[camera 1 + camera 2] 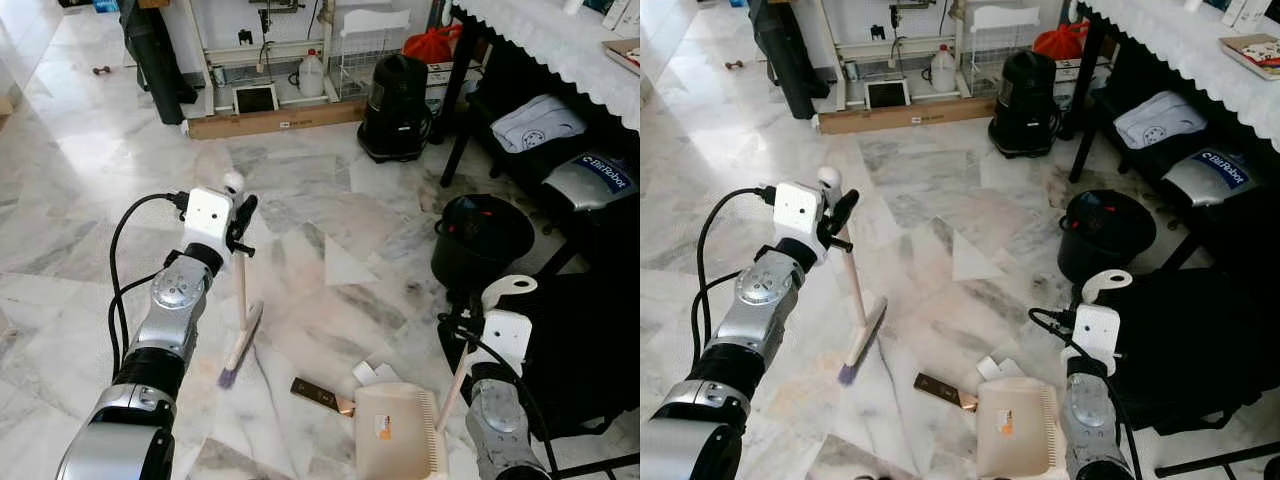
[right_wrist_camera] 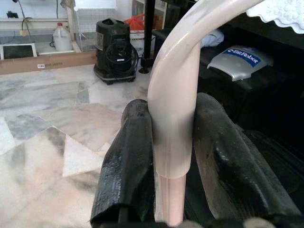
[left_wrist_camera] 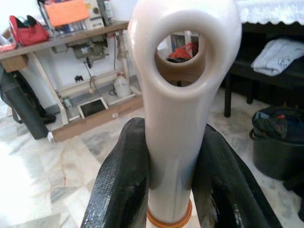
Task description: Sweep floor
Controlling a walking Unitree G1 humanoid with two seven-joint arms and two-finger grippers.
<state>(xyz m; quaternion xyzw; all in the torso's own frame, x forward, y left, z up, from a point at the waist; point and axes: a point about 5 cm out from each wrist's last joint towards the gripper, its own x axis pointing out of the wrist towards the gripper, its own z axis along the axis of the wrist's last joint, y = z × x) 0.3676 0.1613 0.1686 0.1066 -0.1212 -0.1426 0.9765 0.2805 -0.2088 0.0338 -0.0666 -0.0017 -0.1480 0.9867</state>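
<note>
Left hand (image 3: 168,190) is clamped on the cream handle of the broom (image 1: 240,310), whose stick slants down to purple bristles resting on the marble floor (image 1: 300,200). Right hand (image 2: 173,161) is clamped on the curved handle of the dustpan (image 1: 398,428), which sits on the floor just beside white paper scraps (image 1: 372,373) and a dark flat wrapper (image 1: 320,393). A black bucket (image 1: 480,240) stands near the right arm.

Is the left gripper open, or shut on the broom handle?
Shut on it. In the left wrist view both black fingers press the sides of the cream broom handle, just below its hanging loop.
</note>
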